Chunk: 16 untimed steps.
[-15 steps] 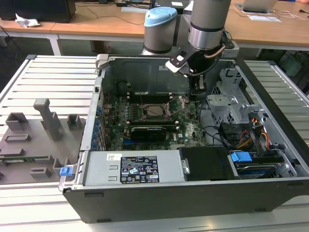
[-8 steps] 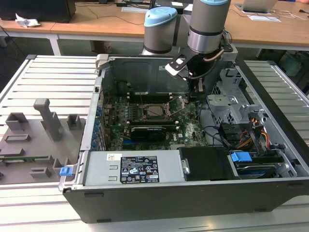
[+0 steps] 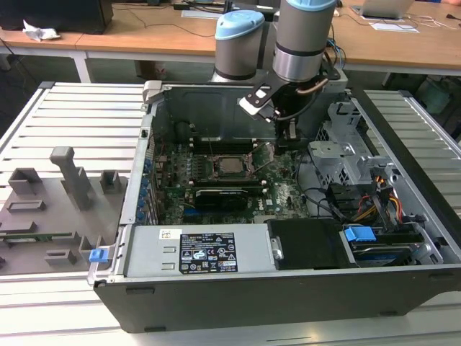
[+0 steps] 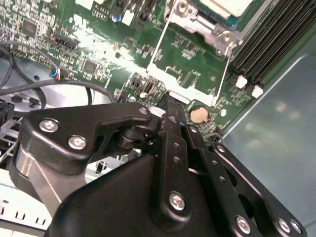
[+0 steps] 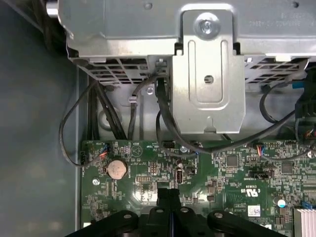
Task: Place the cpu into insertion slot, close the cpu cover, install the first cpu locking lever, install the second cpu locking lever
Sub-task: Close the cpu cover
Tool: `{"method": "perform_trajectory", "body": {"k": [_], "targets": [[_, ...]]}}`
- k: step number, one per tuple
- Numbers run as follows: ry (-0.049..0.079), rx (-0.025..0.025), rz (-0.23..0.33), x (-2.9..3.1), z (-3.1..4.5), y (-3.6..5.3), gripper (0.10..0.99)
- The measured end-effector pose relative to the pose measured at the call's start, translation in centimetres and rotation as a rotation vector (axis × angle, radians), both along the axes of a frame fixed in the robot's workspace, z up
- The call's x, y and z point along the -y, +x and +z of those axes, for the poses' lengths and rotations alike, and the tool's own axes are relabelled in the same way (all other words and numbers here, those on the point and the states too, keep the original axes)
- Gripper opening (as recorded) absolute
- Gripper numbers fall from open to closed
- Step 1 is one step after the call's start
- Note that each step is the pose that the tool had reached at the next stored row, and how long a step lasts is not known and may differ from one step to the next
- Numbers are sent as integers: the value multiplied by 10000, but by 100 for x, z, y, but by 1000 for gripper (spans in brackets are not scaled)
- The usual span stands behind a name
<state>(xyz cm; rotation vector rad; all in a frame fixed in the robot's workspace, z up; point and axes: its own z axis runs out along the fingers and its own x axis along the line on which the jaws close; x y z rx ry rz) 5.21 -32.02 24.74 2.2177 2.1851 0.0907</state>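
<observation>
Just beyond the gripper [image 4: 167, 100], the cpu [image 3: 230, 166] sits in the insertion slot [image 3: 215, 160], cpu cover [image 4: 178, 85] open (free edge nearest the tips). Fingers pressed together, empty; they might slip off its thin frame onto the motherboard [image 5: 232, 173].

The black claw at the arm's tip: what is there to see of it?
The black gripper, seemingly metal, is built of bolted link bars with silver screws. Its two slim fingers are pressed together with nothing between them. It points down at the green motherboard, near a round silver coin battery, on the exterior view's right of the silver-topped cpu. Whether its tips touch the board cannot be told.
</observation>
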Motion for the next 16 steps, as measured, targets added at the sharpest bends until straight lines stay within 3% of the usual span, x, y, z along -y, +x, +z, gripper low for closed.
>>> {"method": "perform_trajectory", "body": {"k": [4, 16], "targets": [[3, 0, -1, 0, 0, -55, 106], [5, 0, -2, 0, 0, -112, 106]]}}
